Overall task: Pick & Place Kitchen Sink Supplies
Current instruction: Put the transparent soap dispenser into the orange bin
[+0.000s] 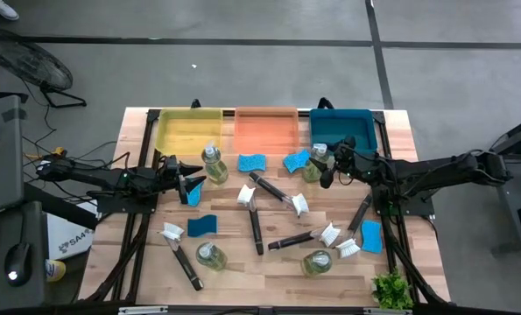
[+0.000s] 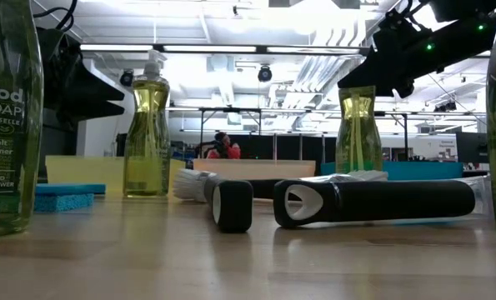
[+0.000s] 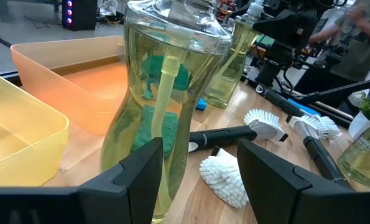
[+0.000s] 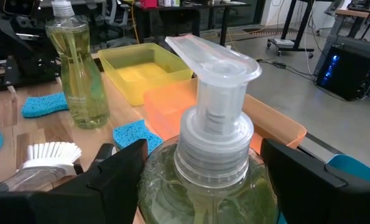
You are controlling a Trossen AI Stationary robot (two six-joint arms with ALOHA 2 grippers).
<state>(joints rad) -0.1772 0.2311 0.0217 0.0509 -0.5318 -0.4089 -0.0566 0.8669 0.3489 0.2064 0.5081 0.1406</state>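
Observation:
Soap bottles, dark-handled brushes and blue sponges lie scattered on the wooden table. My left gripper (image 1: 194,181) stands open and level. A clear soap bottle (image 3: 166,93) stands upright just beyond it, nearer one finger; that finger hides the bottle's foot. My right gripper (image 1: 328,171) is level, at a pump bottle (image 4: 203,180) in front of the blue tray. Its fingers stand on either side of that bottle. A blue sponge (image 1: 194,194) lies just beside my left gripper. My right gripper has one finger (image 4: 119,171) at each side of the pump bottle's shoulder (image 4: 166,168), just under the pump head, coming level from the table's right. Whether the fingers touch the bottle, I cannot tell. The bottle stands upright.
Yellow (image 1: 188,129), orange (image 1: 265,129) and blue (image 1: 342,127) trays line the far edge. Brushes (image 1: 258,229) and sponges (image 1: 252,162) cover the table's middle. Two more bottles (image 1: 211,255) (image 1: 316,262) stand near the front, with a green plant (image 1: 391,290) at the near right corner.

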